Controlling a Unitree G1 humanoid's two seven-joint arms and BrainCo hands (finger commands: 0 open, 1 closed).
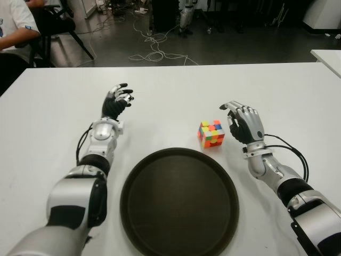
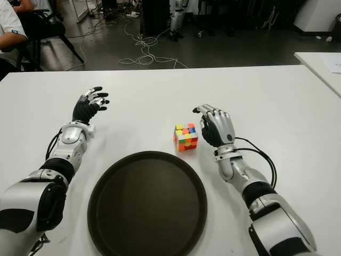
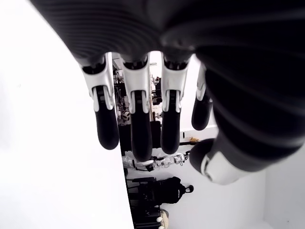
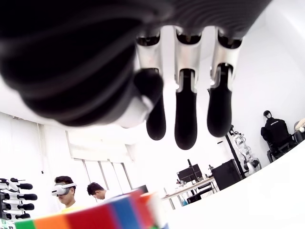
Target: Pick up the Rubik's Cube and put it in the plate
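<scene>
I am seeing the multicoloured Rubik's Cube [image 1: 211, 134] sitting on the white table [image 1: 170, 85], just beyond the far rim of the round dark brown plate [image 1: 179, 205] and apart from it. The right hand [image 1: 244, 123] is hovering just right of the cube, fingers loosely extended and gripping nothing. The left hand [image 1: 116, 103] is showing well left of the cube, fingers relaxed open, also holding nothing.
</scene>
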